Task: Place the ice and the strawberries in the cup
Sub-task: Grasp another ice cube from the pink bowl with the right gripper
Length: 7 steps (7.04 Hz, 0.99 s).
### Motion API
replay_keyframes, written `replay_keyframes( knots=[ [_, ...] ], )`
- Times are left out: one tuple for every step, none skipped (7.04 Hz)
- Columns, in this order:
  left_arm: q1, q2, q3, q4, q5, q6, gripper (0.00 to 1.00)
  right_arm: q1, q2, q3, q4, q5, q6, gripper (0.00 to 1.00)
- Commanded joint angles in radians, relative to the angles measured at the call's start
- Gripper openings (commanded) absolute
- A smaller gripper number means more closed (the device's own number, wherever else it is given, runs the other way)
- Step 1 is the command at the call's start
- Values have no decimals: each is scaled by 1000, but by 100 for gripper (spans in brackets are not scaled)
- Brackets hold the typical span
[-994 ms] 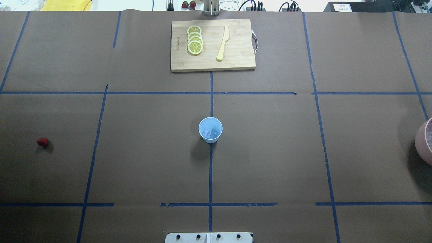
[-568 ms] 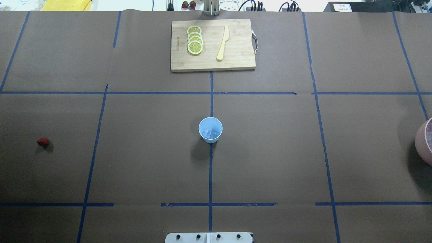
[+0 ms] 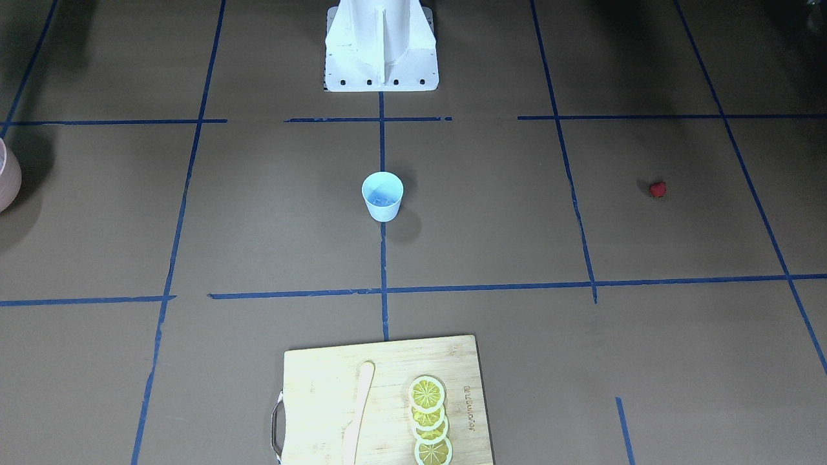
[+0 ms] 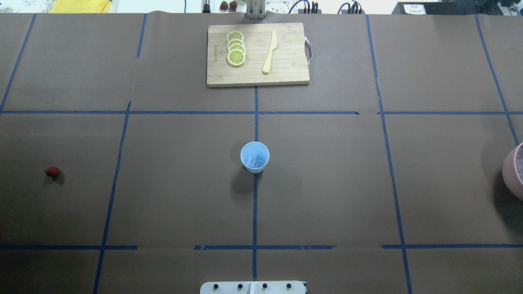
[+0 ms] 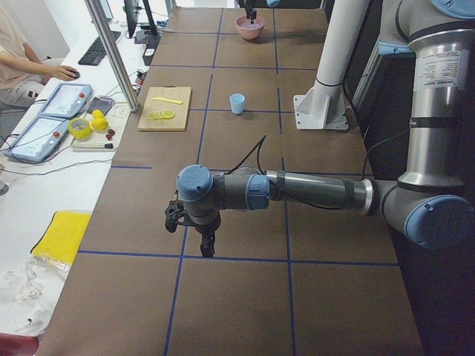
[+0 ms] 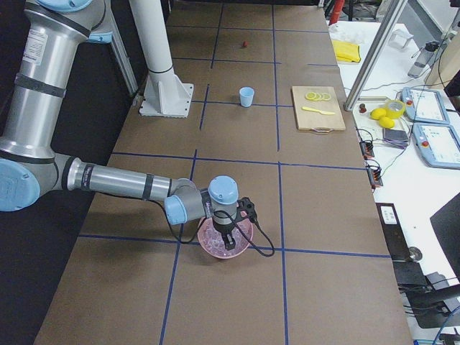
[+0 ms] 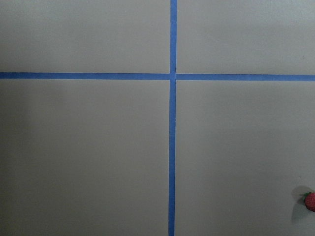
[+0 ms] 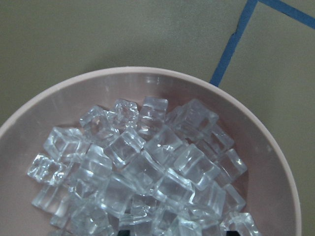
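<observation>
From across the table, the cup [image 3: 382,197] stands upright at the middle on the tape line. The strawberry [image 3: 657,188] lies well apart from it, out on my left side. The pink bowl [image 3: 5,175] sits at the far edge on my right. The cutting board [image 3: 316,381] with its lemon slices [image 3: 429,413] has no part in this job.

From overhead, some ice [image 4: 253,162] lies in the bottom of the cup, and neither of my arms shows.

From the left end of the table, my left gripper [image 5: 207,248] hangs over bare table and points down. I cannot tell from here how far its fingers are apart.

From the right end, my right gripper [image 6: 229,242] is down at the bowl. Its opening is not clear here either.

My left wrist camera shows crossing tape lines, with the strawberry at the lower right edge and no fingers in view. I judge I should slide that way until the berry is centred. Then I should drop straight down with the fingers wider than the berry and close softly so it does not bruise.

My right wrist camera shows the bowl heaped with ice cubes [image 8: 147,164]. I cannot tell whether I am holding any. I judge a cube on top is the best pick, taken across flat faces and lifted slowly, since ice is slick.
</observation>
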<state>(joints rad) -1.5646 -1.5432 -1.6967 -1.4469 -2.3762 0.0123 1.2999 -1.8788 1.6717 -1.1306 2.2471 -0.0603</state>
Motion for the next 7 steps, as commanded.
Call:
replay_keyframes(
  knots=[
    [0,0,0,-1,0,0,100,1,0,-1,0,0,-1,38],
    [0,0,0,0,0,0,100,1,0,-1,0,0,-3,21],
    [0,0,0,-1,0,0,100,1,0,-1,0,-1,-9,8],
    [0,0,0,-1,0,0,100,2,0,0,2,-1,-12,3],
    [0,0,-1,-1,0,0,100,2,0,3,2,-1,-12,3],
    [0,0,0,-1,0,0,100,10,3,14,0,6,-12,2],
    [0,0,0,0,0,0,100,31,3,54,-17,12,-10,2]
  ],
)
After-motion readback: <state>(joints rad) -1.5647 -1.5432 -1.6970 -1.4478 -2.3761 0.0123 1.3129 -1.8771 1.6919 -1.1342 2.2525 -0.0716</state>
